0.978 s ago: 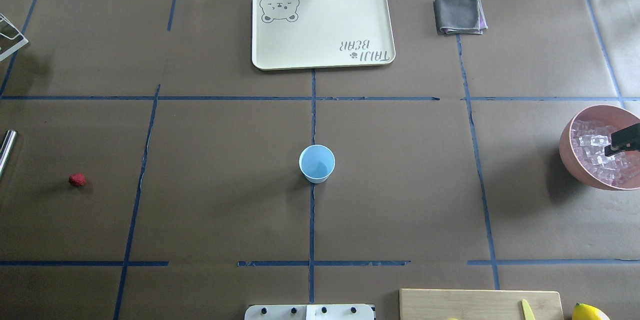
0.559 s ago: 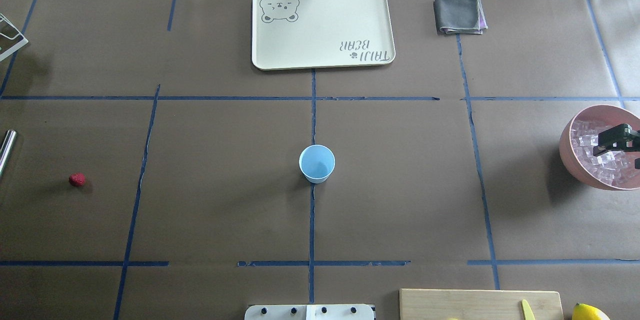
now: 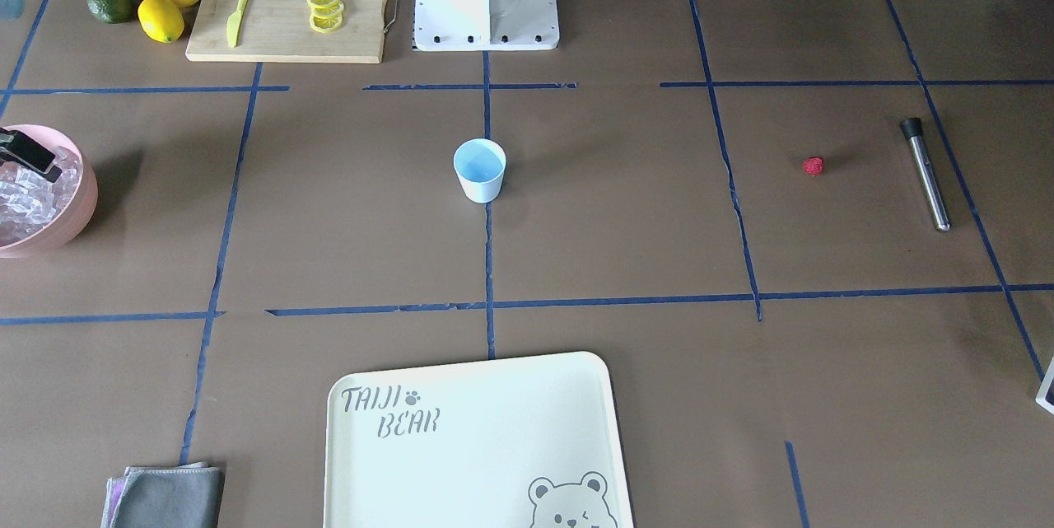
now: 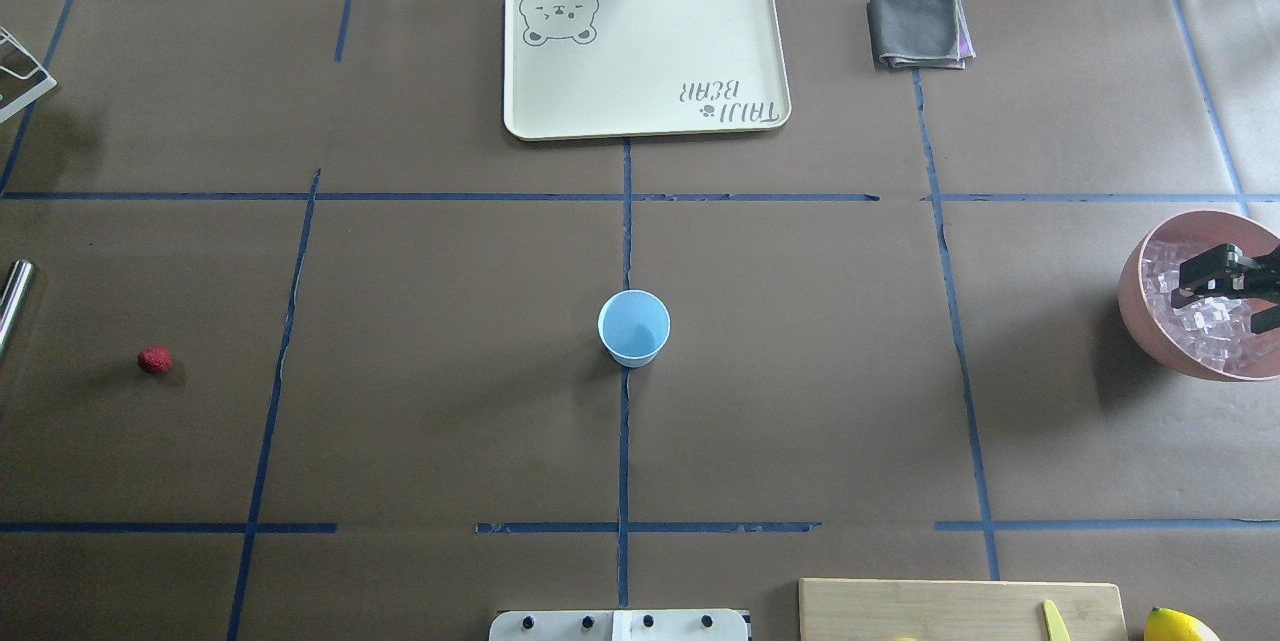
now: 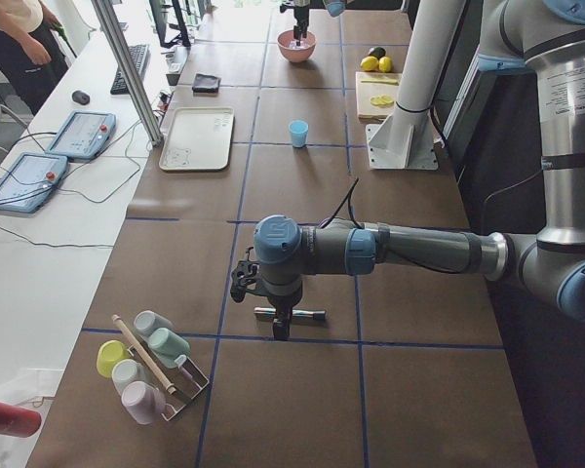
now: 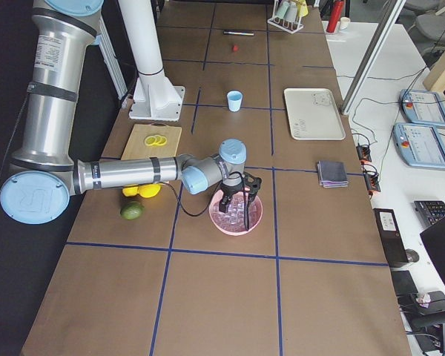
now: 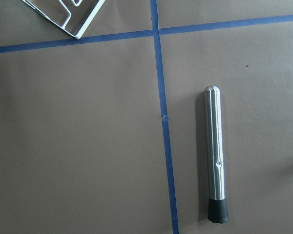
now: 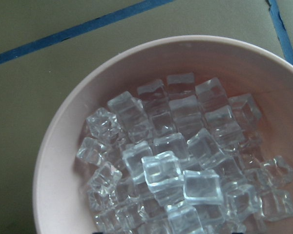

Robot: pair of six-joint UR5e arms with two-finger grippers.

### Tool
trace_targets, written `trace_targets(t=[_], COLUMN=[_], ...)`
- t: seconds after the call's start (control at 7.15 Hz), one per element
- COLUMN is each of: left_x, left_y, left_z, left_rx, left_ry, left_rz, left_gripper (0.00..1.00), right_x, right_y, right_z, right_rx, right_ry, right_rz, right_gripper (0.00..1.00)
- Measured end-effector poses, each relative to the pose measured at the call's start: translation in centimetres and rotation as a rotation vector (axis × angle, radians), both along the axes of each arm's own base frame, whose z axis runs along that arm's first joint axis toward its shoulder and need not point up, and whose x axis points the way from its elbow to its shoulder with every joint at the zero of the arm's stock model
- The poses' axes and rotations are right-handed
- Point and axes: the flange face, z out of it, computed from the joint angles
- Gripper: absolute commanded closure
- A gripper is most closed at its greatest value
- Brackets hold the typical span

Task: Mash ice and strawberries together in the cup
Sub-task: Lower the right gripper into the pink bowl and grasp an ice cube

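The right claw (image 4: 1232, 299) is hanging over the pink bowl (image 4: 1135, 311) with its fingers spread apart, gripping nothing. Whether its tips are touching the cubes cannot be told. The ice (image 8: 172, 161) is lying as clear, glassy cubes heaped in that bowl at the right edge of the counter (image 4: 800, 371). The left claw (image 5: 279, 322) is hovering over a metal muddler (image 7: 216, 161) lying flat, and whether this claw is apart or together cannot be told. The light blue cup (image 4: 634, 326) is standing upright and empty mid-counter, on a blue tape line. The strawberry (image 4: 154, 359) is lying alone far to the left, near the muddler.
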Motion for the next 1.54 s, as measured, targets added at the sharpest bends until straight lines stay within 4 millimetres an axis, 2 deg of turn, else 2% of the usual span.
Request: trace_targets(t=[0.28,0.42,0.7,0.84,0.98,1.12,1.4,1.54], left_x=[0.1,0.1,0.1,0.1,0.1,0.1,0.1,0.1], left_y=[0.0,0.0,0.0,0.0,0.0,0.0,-0.1,-0.1], left_z=[0.0,0.0,0.0,0.0,0.0,0.0,0.0,0.0], left_rx=[0.0,0.001,0.0,-0.001,-0.002,-0.002,-0.004,-0.003], left_ry=[0.0,0.0,0.0,0.0,0.0,0.0,0.0,0.001], left_rz=[0.001,0.002,0.002,0.001,0.001,0.0,0.0,-0.001], left_gripper=[0.0,0.0,0.0,0.0,0.0,0.0,0.0,0.0], right_x=[-0.4,-0.5,-0.6,-0.5,-0.5,-0.4,-0.2,-0.1], right_y=[-0.3,-0.3,-0.3,-0.3,-0.3,-0.2,0.0,0.1], right_z=[0.5,0.7,0.8,0.8,0.8,0.8,-0.2,-2.5], right_rx=[-0.005,-0.008,-0.01,-0.011,-0.011,-0.008,0.018,0.048], right_ry=[0.004,0.005,0.006,0.007,0.007,0.005,-0.017,-0.042], right_rz=[-0.005,-0.007,-0.008,-0.008,-0.007,-0.006,-0.006,0.001], right_gripper=[0.14,0.24,0.55,0.67,0.87,1.0,1.0,1.0])
